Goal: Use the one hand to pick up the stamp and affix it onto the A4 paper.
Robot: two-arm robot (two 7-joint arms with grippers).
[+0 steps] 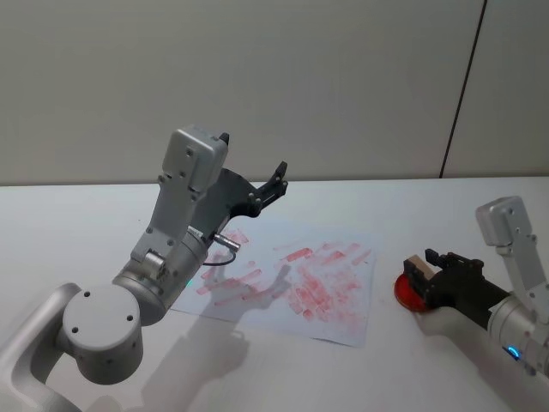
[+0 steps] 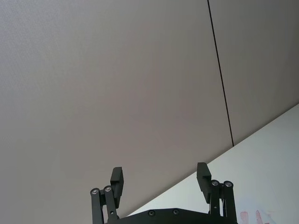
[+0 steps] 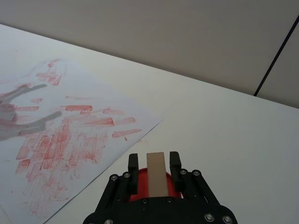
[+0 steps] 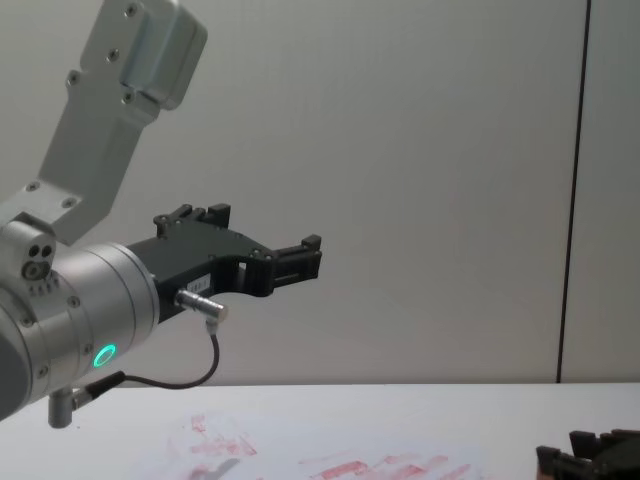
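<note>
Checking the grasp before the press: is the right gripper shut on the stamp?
Shut on it: the right gripper has one finger on each side of the stamp, above a red pad.

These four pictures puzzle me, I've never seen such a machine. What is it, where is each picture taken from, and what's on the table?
It is a robot with two arms, each ending in a two-fingered gripper. One picture looks down from its head, one across from its chest, and one from each wrist.

On the white table lies an A4 paper covered in smudged red prints. Beside it, toward the robot's right, sits a round red ink pad.

The right gripper is shut on a small wooden stamp and holds it at the ink pad. The left gripper is raised in the air above the paper, open and holding nothing.
</note>
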